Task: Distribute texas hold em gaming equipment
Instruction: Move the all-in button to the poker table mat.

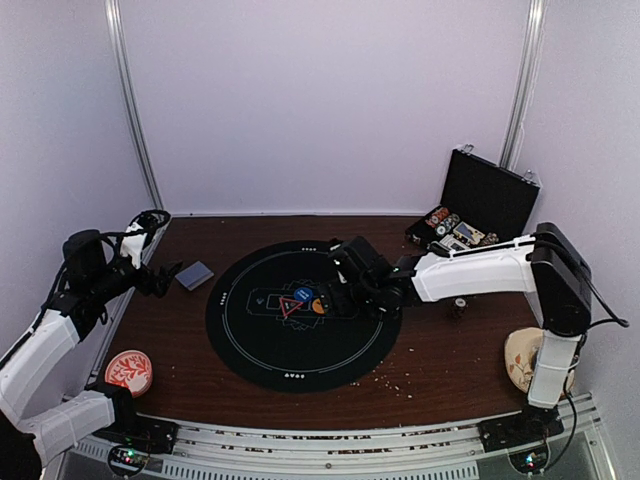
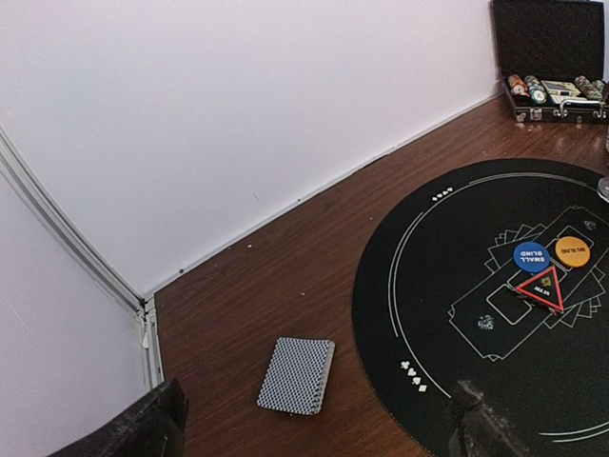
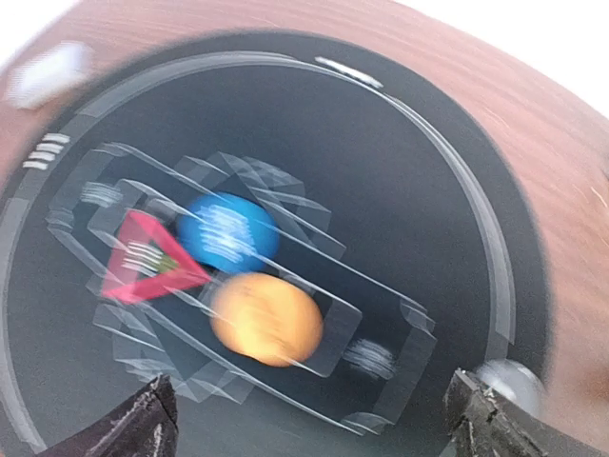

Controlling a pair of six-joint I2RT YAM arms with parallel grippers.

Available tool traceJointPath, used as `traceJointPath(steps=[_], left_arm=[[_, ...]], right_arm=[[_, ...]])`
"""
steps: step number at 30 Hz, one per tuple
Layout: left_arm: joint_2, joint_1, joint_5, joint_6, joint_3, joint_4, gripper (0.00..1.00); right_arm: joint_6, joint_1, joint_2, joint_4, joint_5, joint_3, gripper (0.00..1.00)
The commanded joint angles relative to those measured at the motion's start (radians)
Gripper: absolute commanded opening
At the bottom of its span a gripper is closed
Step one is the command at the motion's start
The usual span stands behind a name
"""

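On the round black mat (image 1: 250, 340) lie a red triangle marker (image 1: 291, 306), a blue disc (image 1: 303, 294) and an orange disc (image 1: 318, 306), close together near its middle. The right wrist view shows them blurred: triangle (image 3: 143, 259), blue disc (image 3: 228, 233), orange disc (image 3: 266, 319). My right gripper (image 1: 345, 285) hovers just right of them, open and empty. A deck of grey-blue-backed cards (image 1: 194, 275) lies on the wood left of the mat, also seen in the left wrist view (image 2: 297, 375). My left gripper (image 1: 165, 280) stands open beside the deck, holding nothing. Poker chips (image 1: 438, 217) sit in the open black case (image 1: 490, 195).
A red-and-white patterned dish (image 1: 129, 370) rests at the near left. A pale dish (image 1: 522, 360) lies near the right arm's base. A small dark object (image 1: 459, 308) sits on the wood right of the mat. White walls close in the back and sides.
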Motion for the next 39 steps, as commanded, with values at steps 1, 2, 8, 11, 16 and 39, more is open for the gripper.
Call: traceJointPath(steps=[1,2,8,11,16,39], left_arm=[[-0.005,-0.003,-0.001,0.003,-0.007,0.045,0.98],[-0.003,-0.004,0.001,0.002,-0.008,0.045,0.98],[0.001,-0.004,0.007,0.004,-0.008,0.047,0.98],[0.0,-0.004,0.009,0.004,-0.009,0.047,0.98],[0.002,-0.004,0.008,0.006,-0.01,0.047,0.98],[-0.008,-0.004,-0.002,0.006,-0.008,0.046,0.98]], right_arm=[[-0.056,0.037,0.126,-0.06,-0.124,0.182,1.0],[-0.055,0.038,0.155,-0.065,-0.144,0.222,1.0],[-0.049,0.043,0.305,-0.119,-0.186,0.418,1.0],[-0.042,0.043,0.348,-0.107,-0.201,0.448,1.0],[-0.047,0.046,0.378,-0.08,-0.23,0.449,1.0],[-0.14,0.106,0.667,-0.143,-0.438,0.754,0.97]])
